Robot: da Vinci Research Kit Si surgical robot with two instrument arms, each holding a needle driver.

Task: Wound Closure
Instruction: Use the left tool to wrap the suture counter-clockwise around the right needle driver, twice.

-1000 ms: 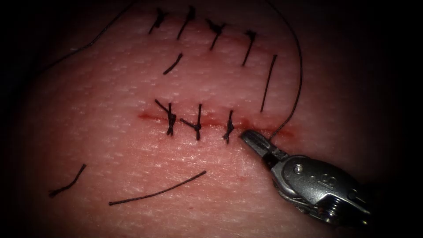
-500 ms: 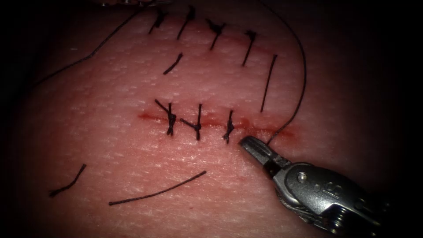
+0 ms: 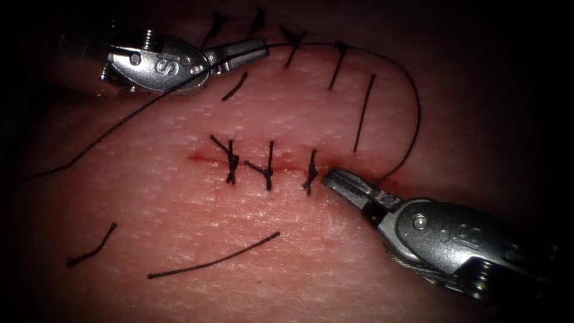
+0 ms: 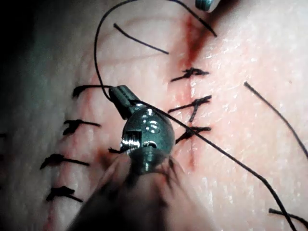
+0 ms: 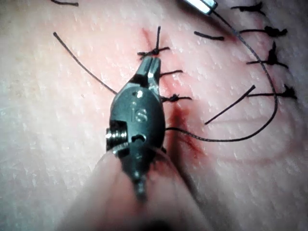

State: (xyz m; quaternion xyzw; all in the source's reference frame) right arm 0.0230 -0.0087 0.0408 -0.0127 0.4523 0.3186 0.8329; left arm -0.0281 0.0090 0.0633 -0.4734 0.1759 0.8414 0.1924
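— Starting at the left: any trouble with those cut ends of thread [image 3: 212, 260] lying loose on the tissue [image 3: 149, 197]?

— Well apart from both tools. Hard to see them snagging anything where they lie.

— And the left tool [image 3: 254, 49]?

— Up by the older row of stitches [image 3: 341, 60], closed on the thread [image 3: 412, 107], with one length trailing away leftward and the other arching over to the right. Clamped hard enough, could fray or crush the strand at the bite. Clamped too lightly, could let it slip under a pull.

— Close to those older knots?

— Crossing right over them in the endoscope view. Could catch on a knot there under tension and drag on it.

— Moving along to the cut [image 3: 206, 158]?

— Three stitches [image 3: 269, 167] across it, looking snug. To their right, the right tool [image 3: 335, 179], closed and seemingly holding nothing, tip held above the tissue, just beside the third stitch in the endoscope view. Pressed or swept sideways, might nudge that knot loose or bruise the wound edge.

— Further right?

— The unclosed end of the cut, wet with red fluid [image 3: 388, 178], where the thread enters the tissue just behind the right tool. Worth watching most: a sharp pull from the left tool could saw through the edge there, or tighten the arc against the right tool's shaft.

— And the needle?

— Cannot tell where. Not in either tool's grasp, judging by all three views.
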